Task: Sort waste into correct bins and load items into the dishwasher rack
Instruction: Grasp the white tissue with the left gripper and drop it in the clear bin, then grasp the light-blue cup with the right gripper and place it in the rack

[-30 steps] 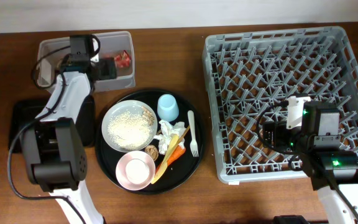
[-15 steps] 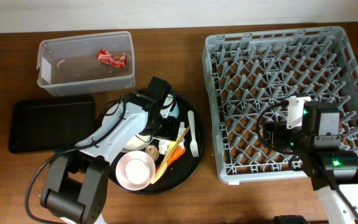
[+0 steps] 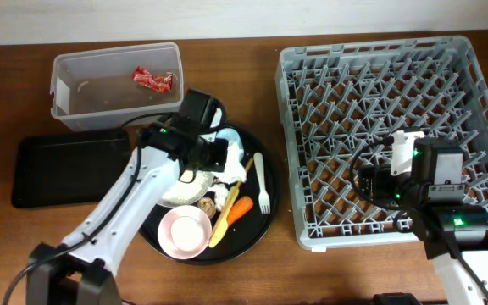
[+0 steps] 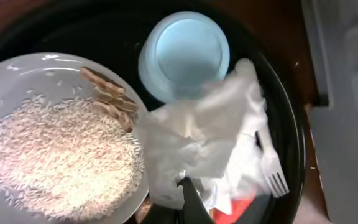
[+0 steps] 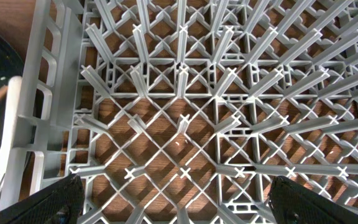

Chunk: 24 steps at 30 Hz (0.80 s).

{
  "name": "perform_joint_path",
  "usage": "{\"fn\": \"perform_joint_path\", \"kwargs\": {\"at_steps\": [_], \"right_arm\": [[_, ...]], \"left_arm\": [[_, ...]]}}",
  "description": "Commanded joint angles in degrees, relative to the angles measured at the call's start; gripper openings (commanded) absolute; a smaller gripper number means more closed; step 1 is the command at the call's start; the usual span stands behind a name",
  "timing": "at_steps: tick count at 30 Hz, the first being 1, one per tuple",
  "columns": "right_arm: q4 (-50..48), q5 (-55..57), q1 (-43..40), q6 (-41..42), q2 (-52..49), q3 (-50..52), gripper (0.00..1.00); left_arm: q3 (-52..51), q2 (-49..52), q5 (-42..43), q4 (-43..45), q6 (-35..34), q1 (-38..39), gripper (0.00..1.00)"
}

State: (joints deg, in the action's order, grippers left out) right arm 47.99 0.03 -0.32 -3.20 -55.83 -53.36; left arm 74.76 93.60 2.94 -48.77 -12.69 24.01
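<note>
My left gripper [image 4: 188,185] is shut on the crumpled white tissue [image 4: 197,134], which it holds above the round black tray [image 3: 265,227]. Just beyond it stands the light-blue cup [image 4: 184,53]. To the left lies the white plate [image 4: 73,68] with its pile of pale grains [image 4: 55,146]. The white fork [image 3: 261,180], the orange carrot [image 3: 238,209], the yellow utensil [image 3: 224,227] and the pink bowl [image 3: 185,231] also lie on that tray. The red wrapper [image 3: 152,79] sits in the clear tub [image 3: 74,68]. My right gripper [image 5: 179,208] is open over the dishwasher rack [image 3: 379,85].
The shallow black tray [image 3: 66,169] lies left of the round tray, below the clear tub. A small brown lump [image 3: 209,204] sits beside the plate. My left arm [image 3: 134,207] crosses the round tray's left side. Bare wood shows between the round tray and the rack.
My left arm swung from the clear tub, where the red wrapper stays, down to the round tray. Its jaws shut on the tissue. The right arm has not moved.
</note>
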Motion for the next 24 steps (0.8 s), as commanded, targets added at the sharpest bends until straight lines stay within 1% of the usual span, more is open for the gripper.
{"fn": "perform_joint_path", "kwargs": {"at_steps": [1,2,4,5,6,7,8,9,11,13,14,15,16,17,18,19,20,21,23,24], "right_arm": [[-0.13,0.46,0.26,0.33,0.33,-1.16,0.99],[-0.15,0.46,0.26,0.33,0.33,-1.16,0.99],[-0.17,0.46,0.26,0.33,0.33,-1.16,0.99],[-0.17,0.46,0.26,0.33,0.33,-1.16,0.99],[-0.15,0.46,0.26,0.33,0.33,-1.16,0.99],[-0.17,0.46,0.26,0.33,0.33,-1.16,0.99],[-0.17,0.46,0.26,0.35,0.33,-1.16,0.99],[-0.13,0.44,0.26,0.35,0.33,-1.16,0.99],[-0.15,0.44,0.26,0.35,0.33,-1.16,0.99],[-0.15,0.44,0.26,0.35,0.33,-1.16,0.99],[-0.13,0.44,0.26,0.35,0.33,-1.16,0.99],[0.02,0.46,0.26,0.35,0.33,-1.16,0.99],[0.13,0.44,0.26,0.33,0.33,-1.16,0.99],[0.13,0.46,0.26,0.33,0.33,-1.16,0.99],[0.13,0.46,0.26,0.33,0.33,-1.16,0.99],[0.28,0.44,0.26,0.33,0.33,-1.16,0.99],[0.33,0.0,0.26,0.33,0.33,-1.16,0.98],[0.28,-2.05,0.26,0.33,0.33,-1.16,0.98],[-0.07,-10.14,0.26,0.33,0.33,-1.16,0.98],[-0.09,-12.31,0.26,0.68,0.33,-1.16,0.98]], "left_arm": [[0.87,-2.36,-1.55,-1.03,0.33,-1.14,0.01],[1.68,-3.58,-3.02,-1.03,0.33,-2.21,0.0],[5.51,-6.1,-11.39,-0.72,0.35,-6.14,0.0],[7.32,-6.21,-12.85,0.37,1.57,-8.37,0.01],[8.17,-6.19,-12.9,3.32,3.87,-11.02,0.0],[8.17,-5.25,-11.32,10.49,7.23,-17.11,0.01],[8.26,-3.08,-9.62,13.6,9.77,-19.93,0.01],[9.9,1.33,-9.84,15.8,9.77,-23.3,0.0],[16.11,10.25,-9.81,17.25,9.77,-27.28,0.01],[21.03,18.86,-9.86,17.7,9.79,-28.57,0.0],[22.05,22.67,-9.84,18.6,9.77,-28.74,0.01],[22.05,24.28,-9.81,19.37,9.75,-28.74,0.01],[22.05,25.46,-9.81,19.65,9.77,-28.74,0.05],[22.05,25.46,-9.84,19.58,9.79,-28.74,0.33],[22.23,24.7,-9.79,18.88,10.27,-28.72,0.72],[23.43,22.93,-9.79,15.3,11.04,-28.63,0.99],[24.57,21.51,-9.73,11.74,11.02,-28.55,0.99],[25.99,18.49,-7.39,5.6,10.99,-28.28,0.99],[26.23,12.26,2.86,-7.41,11.02,-26.69,0.99],[26.23,11.06,3.72,-14.1,11.02,-25.59,0.99]]}}
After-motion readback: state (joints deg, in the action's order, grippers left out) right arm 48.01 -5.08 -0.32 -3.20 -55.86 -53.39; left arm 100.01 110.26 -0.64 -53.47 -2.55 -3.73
